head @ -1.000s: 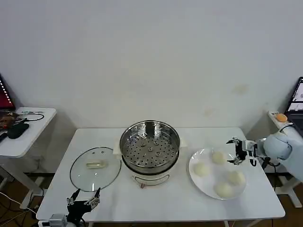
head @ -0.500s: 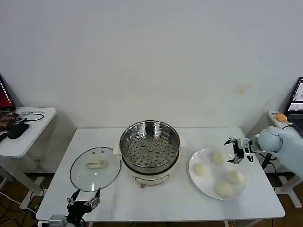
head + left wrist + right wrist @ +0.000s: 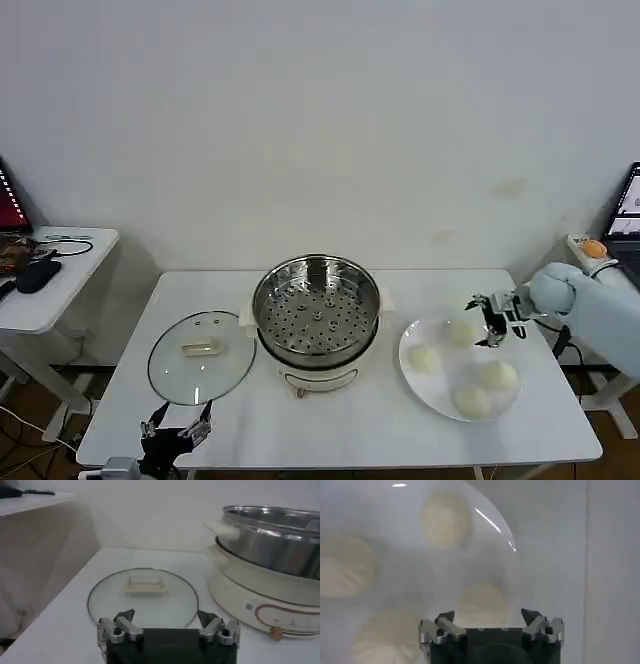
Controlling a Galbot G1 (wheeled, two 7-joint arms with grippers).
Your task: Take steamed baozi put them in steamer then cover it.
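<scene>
Nearest baozi (image 3: 461, 333) just beside right gripper (image 3: 487, 318)

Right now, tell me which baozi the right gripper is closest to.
The baozi at the plate's back edge, the farthest from the robot. The open right gripper hovers just beside it; the other three sit nearer the robot on the plate.

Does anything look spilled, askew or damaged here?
Nothing stands out. Four baozi sit whole on the plate, the steamer stands level and empty, the cover lies flat beside it. Right gripper hovers open over the plate.
</scene>
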